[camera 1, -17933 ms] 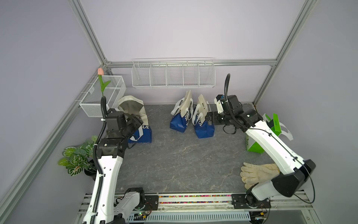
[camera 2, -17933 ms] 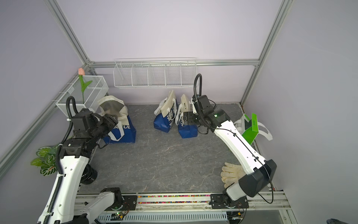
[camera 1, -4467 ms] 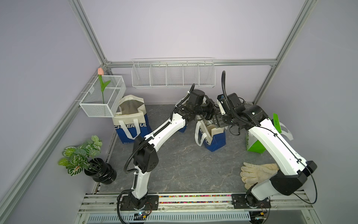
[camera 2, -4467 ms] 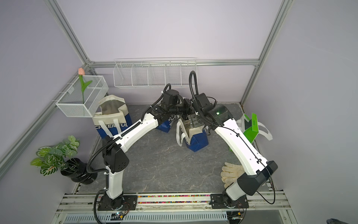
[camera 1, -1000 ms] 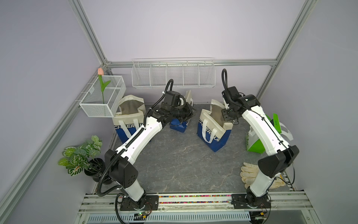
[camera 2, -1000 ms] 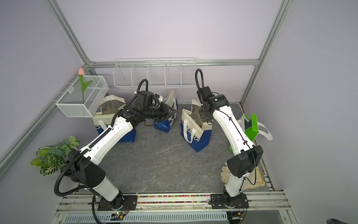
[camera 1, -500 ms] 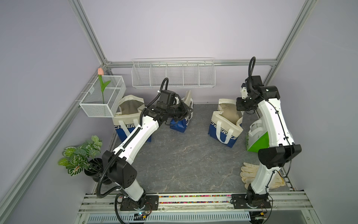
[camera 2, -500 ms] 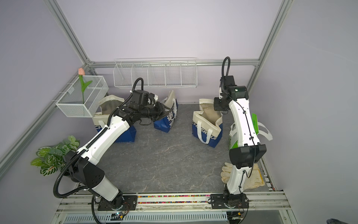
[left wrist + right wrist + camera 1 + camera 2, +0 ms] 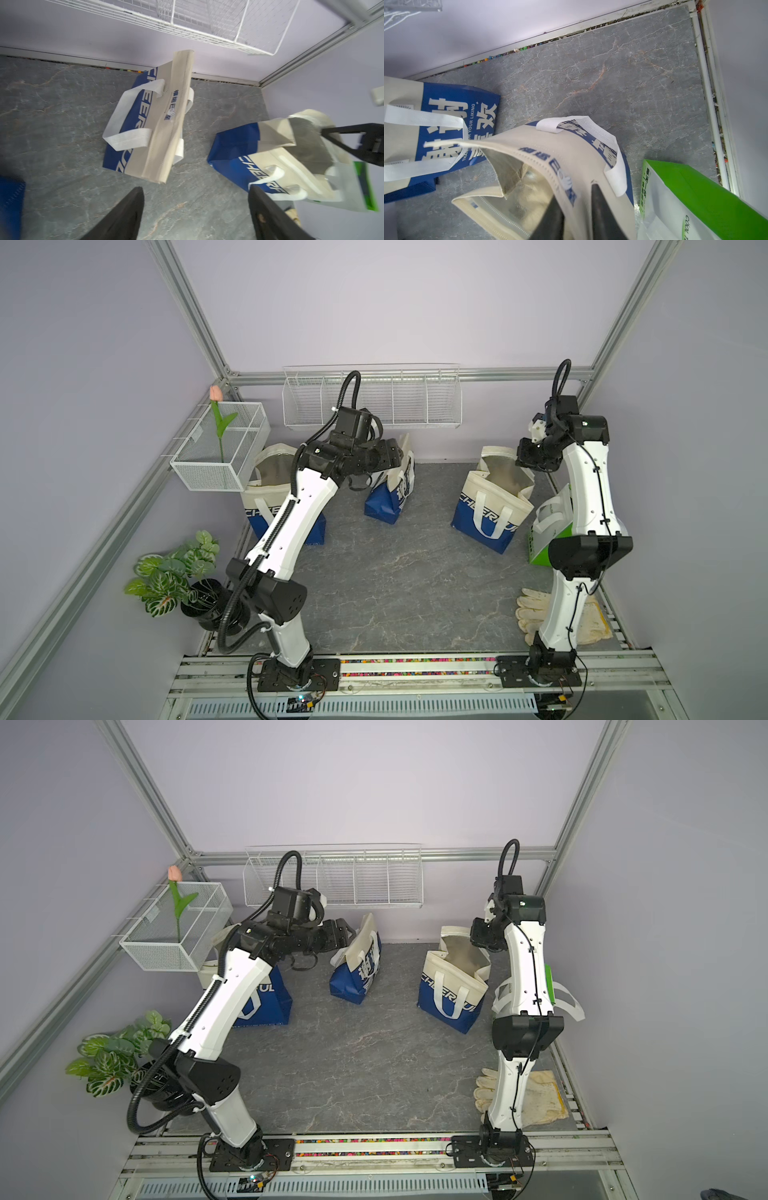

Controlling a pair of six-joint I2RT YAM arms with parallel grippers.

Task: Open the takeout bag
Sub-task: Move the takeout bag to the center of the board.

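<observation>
The blue-and-cream fabric takeout bag (image 9: 490, 506) stands at two o'clock on the grey marbled tabletop (image 9: 415, 593), mouth gaping — the opening looks essentially done. The right tool (image 9: 574, 192) straddles its rim, narrowly parted, seemingly not pinching; the left tool (image 9: 195, 189) is spread wide, empty. Next: lift the right tool clear without dragging the wall.
</observation>
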